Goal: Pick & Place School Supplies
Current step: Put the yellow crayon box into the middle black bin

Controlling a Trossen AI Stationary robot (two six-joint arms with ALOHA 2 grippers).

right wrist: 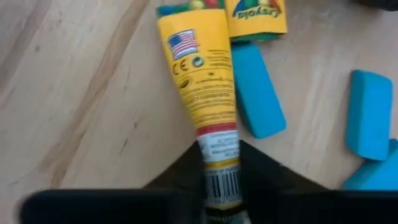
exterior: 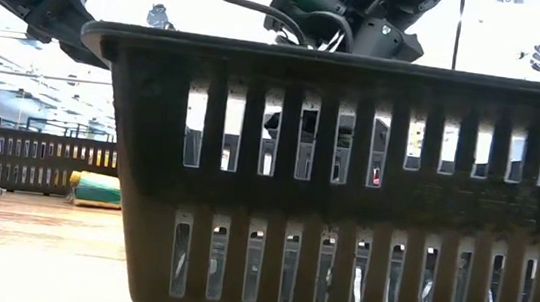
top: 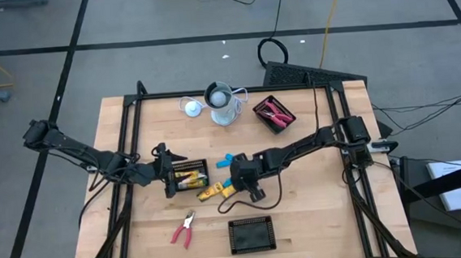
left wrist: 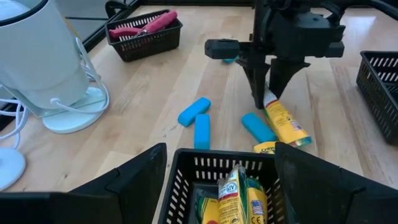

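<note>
My right gripper (right wrist: 221,180) points down at the table's middle, shut on a yellow crayon box (right wrist: 199,81). A second yellow box (right wrist: 258,15) and four light-blue erasers (left wrist: 202,130) lie flat on the wood around it. My left gripper (left wrist: 217,186) is left of them, its fingers part open in the air above a small black mesh tray (left wrist: 217,168) that stands on the table with yellow crayon boxes (left wrist: 233,190) in it. Red-handled pliers (top: 183,228) lie near the front edge. My left gripper is above the small tray's near end, its two fingers (left wrist: 140,180) touching neither side wall (left wrist: 171,168), coming level from the table's left. The tray stands upright on the table. My right gripper pinches the crayon box's barcode end (right wrist: 221,158) between its two fingers, slanting down from above on the right. The fingers lie on the box's two narrow sides. The box's other end (left wrist: 295,137) is on the table.
A pale cup (top: 222,103) and white disc (top: 191,107) stand at the back, beside a tray of red pliers (top: 274,114). Another black tray (top: 251,234) sits near the front edge and fills the low view (exterior: 347,179). Bare wood lies at front right.
</note>
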